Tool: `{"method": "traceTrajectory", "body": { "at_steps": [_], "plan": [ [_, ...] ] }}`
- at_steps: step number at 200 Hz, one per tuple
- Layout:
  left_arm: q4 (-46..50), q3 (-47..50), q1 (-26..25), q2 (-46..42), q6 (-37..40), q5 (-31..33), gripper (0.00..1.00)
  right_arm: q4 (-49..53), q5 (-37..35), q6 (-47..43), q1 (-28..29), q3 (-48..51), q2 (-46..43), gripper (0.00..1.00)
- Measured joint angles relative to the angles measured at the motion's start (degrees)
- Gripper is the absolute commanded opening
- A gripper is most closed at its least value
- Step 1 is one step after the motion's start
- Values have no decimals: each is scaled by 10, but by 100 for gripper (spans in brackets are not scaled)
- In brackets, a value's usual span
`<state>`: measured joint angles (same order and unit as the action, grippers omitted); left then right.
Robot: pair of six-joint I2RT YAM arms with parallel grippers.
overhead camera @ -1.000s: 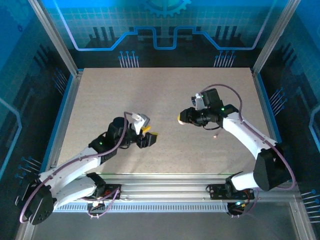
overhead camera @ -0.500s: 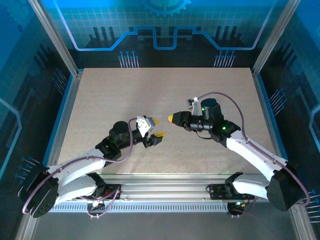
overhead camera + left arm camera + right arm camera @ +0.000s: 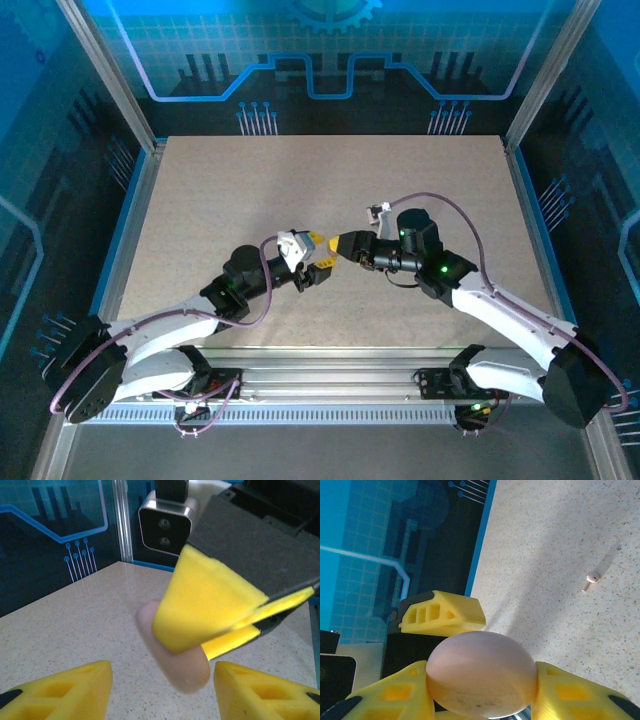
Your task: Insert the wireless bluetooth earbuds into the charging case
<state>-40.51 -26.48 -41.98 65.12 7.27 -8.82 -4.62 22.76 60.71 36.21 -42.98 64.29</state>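
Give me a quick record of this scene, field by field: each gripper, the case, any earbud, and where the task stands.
right gripper: shut on the charging case, holding it up off the table
left gripper: open, jaws apart, facing the case, not gripping it
charging case: pale pink, rounded; cannot tell whether its lid is open
earbud: one, white, lying on the table, apart from both grippers
task status: that earbud is not yet in the case
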Motion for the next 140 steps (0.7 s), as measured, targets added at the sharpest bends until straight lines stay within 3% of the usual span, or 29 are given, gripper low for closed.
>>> {"method": "traceTrajectory", "body": {
  "at_steps": [140],
  "plan": [
    [-65,0,-7,30,-70,14,39,-36,-28,13,17,7,-1,38]
  ]
}}
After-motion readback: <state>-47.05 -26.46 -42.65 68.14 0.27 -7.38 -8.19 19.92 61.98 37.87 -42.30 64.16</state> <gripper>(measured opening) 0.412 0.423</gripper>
